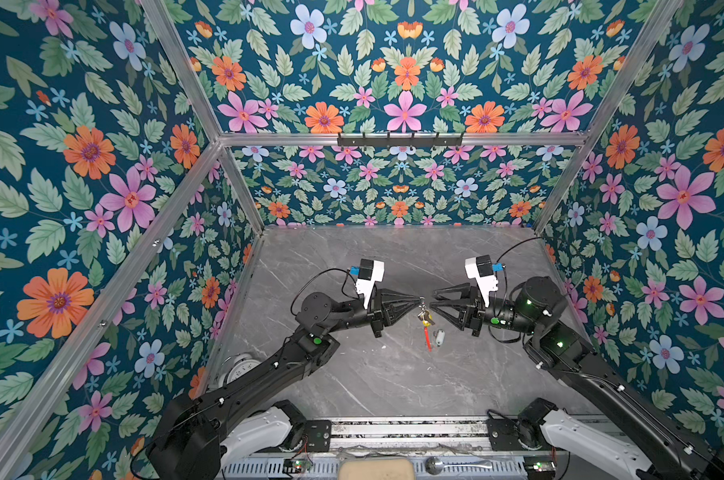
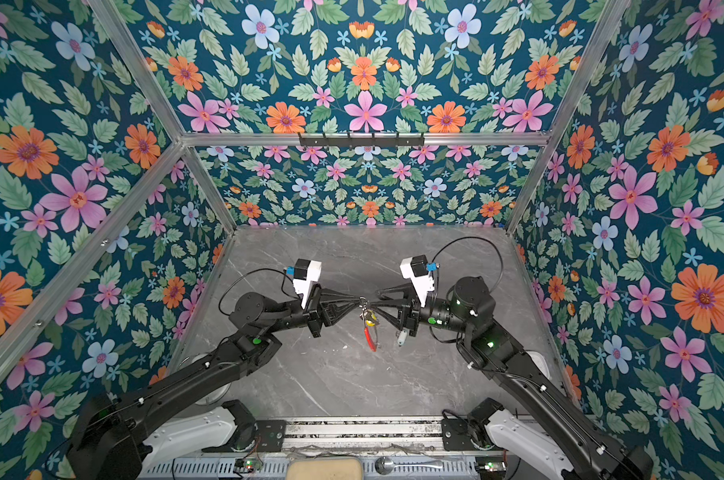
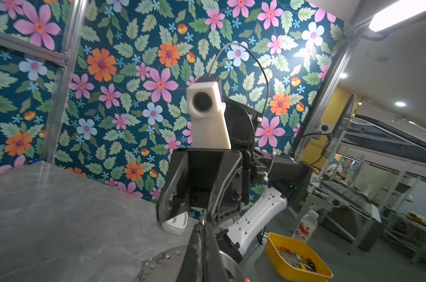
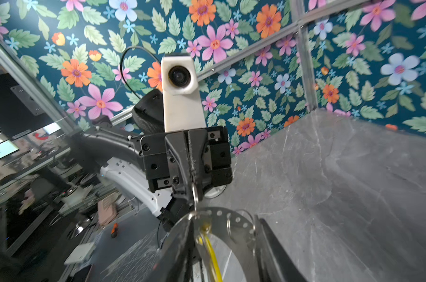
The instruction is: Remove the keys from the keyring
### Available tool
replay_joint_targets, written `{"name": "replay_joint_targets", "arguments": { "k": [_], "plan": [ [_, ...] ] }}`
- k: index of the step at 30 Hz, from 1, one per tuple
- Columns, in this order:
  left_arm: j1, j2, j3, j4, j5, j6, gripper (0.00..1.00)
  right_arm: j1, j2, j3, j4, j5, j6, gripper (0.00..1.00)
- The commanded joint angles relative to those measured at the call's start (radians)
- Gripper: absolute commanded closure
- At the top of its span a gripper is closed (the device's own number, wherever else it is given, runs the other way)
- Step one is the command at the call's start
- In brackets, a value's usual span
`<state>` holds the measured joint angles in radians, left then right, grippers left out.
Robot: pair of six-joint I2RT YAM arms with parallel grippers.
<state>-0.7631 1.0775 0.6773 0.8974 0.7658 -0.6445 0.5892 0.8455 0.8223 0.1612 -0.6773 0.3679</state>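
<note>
The keyring (image 1: 427,337) hangs edge-on above the grey table, red section lowest, in both top views (image 2: 369,337). My left gripper (image 1: 419,300) is shut on a small silver ring (image 4: 194,193) at the hoop's top. A key with a yellow tag (image 1: 425,318) dangles from the hoop. A key with a pale oblong tag (image 1: 439,337) lies on the table just right of the hoop. My right gripper (image 1: 432,300) faces the left one with its jaws apart. In the right wrist view the hoop's perforated rim (image 4: 234,219) and the yellow tag (image 4: 210,254) sit between its fingers (image 4: 273,244).
A white round device (image 1: 237,368) sits at the table's front left corner. Another white device (image 3: 175,224) sits by the right arm's base. A black hook rail (image 1: 399,139) hangs on the back frame. A yellow bowl (image 3: 297,258) and a bottle (image 3: 307,227) stand outside the cell.
</note>
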Motion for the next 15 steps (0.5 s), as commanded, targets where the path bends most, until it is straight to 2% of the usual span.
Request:
{"name": "replay_joint_targets", "arguments": {
  "k": [1, 7, 15],
  "plan": [
    [-0.016, -0.016, -0.011, 0.058, -0.134, 0.051, 1.0, 0.007, -0.037, -0.035, 0.156, 0.147, 0.062, 0.52],
    [-0.035, -0.029, -0.018, 0.037, -0.221, 0.072, 1.0, 0.018, -0.025, -0.043, 0.172, 0.154, 0.093, 0.49],
    [-0.094, -0.076, 0.009, -0.12, -0.357, 0.19, 1.0, 0.041, -0.026, -0.041, 0.147, 0.215, 0.065, 0.48]
  ]
}}
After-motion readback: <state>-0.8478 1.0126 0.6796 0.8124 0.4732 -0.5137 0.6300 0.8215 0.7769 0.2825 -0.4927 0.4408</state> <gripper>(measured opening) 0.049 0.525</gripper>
